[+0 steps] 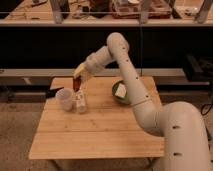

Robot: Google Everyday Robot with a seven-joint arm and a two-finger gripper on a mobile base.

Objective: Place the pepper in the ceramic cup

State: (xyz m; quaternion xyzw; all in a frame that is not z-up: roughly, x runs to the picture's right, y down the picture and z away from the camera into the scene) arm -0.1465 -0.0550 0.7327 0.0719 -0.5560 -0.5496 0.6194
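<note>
Gripper point(77, 85) above table, clamped on small red pepper point(76, 86).
I see it just right of the whitish-pink ceramic cup point(64, 98).

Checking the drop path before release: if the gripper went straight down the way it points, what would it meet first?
Probably the small white bottle, or the ceramic cup beside it; depth is unclear. The gripper holds the pepper.

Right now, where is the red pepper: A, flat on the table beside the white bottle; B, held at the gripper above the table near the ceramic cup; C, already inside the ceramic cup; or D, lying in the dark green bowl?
B: the pepper hangs at the gripper, in the air just right of the ceramic cup and above the small white bottle, apart from the green bowl.
</note>
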